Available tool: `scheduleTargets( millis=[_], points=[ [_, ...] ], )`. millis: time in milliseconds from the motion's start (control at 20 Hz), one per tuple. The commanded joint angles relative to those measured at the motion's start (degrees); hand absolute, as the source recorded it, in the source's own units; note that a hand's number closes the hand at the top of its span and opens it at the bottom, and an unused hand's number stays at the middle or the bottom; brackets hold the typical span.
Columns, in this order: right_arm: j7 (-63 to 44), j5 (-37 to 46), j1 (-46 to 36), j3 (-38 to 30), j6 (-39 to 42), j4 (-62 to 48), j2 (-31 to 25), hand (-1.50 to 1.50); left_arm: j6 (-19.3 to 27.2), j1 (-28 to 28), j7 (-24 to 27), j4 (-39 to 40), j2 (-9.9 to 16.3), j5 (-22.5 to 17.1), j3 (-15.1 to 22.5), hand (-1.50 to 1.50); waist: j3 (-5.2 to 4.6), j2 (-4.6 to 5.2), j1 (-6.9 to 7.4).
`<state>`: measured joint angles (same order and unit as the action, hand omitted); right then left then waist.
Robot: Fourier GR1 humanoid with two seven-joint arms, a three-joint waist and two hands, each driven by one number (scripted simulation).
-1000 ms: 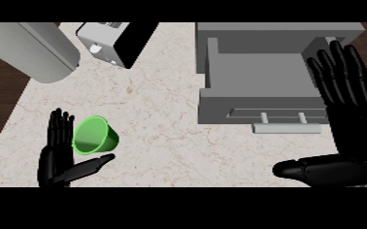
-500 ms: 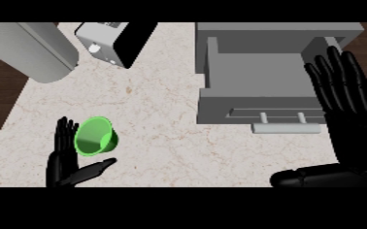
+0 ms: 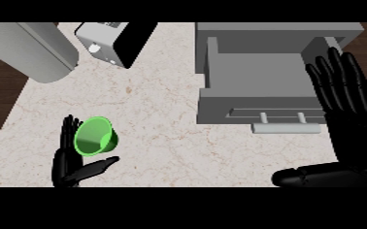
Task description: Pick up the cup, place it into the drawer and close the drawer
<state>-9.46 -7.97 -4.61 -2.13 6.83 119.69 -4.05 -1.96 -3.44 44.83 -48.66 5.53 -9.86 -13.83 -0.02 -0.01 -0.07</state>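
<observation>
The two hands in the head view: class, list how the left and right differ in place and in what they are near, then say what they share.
The left hand shows low at the left, beside the green cup; the right hand shows higher at the right, beside the open drawer. The left hand's fingers stand behind the cup; the right hand is near no cup. Both are black and open.

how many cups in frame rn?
1. The green cup sits at the counter's lower left, against the left hand. Nothing shows inside the open drawer; the right hand covers its right edge.

A green cup (image 3: 94,137) sits tilted at lower left; the grey drawer (image 3: 259,85) stands open at upper right.
</observation>
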Motion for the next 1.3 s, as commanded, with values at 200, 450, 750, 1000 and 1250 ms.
scheduleTargets(
  millis=[200, 450, 750, 1000, 1250],
  points=[
    [1.1, 1.1, -0.1, 0.5, -0.1, -0.6, 0.4, -1.50, -4.8, -5.1, 2.3, 9.0, 3.5, -3.4, -2.6, -1.50, 0.00, 0.03, -0.04],
    [-2.8, -6.1, 0.0, -4.4, 2.9, 2.4, -2.9, -1.50, -7.6, -7.9, 2.5, 12.2, 4.7, -4.3, -2.6, -1.50, 0.00, 0.02, -0.24],
    [-2.9, 0.3, -4.4, 0.2, -1.6, -0.2, 0.3, -1.50, -10.0, -11.2, 6.4, 16.1, 1.5, -4.7, -1.3, -1.50, -0.03, 0.07, -0.15],
    [-6.1, -4.5, -3.7, -3.4, 0.4, 2.3, -2.4, -1.50, -17.0, -10.2, 7.3, 18.7, 3.0, -5.9, -1.1, -1.50, -0.01, 0.03, -0.17],
    [-2.5, 2.7, -0.4, 3.6, -1.1, 2.0, 1.3, -1.50, -19.5, -14.5, 12.5, 23.9, 3.9, -5.3, -1.4, 1.50, -0.06, 0.13, -0.40]
  ],
)
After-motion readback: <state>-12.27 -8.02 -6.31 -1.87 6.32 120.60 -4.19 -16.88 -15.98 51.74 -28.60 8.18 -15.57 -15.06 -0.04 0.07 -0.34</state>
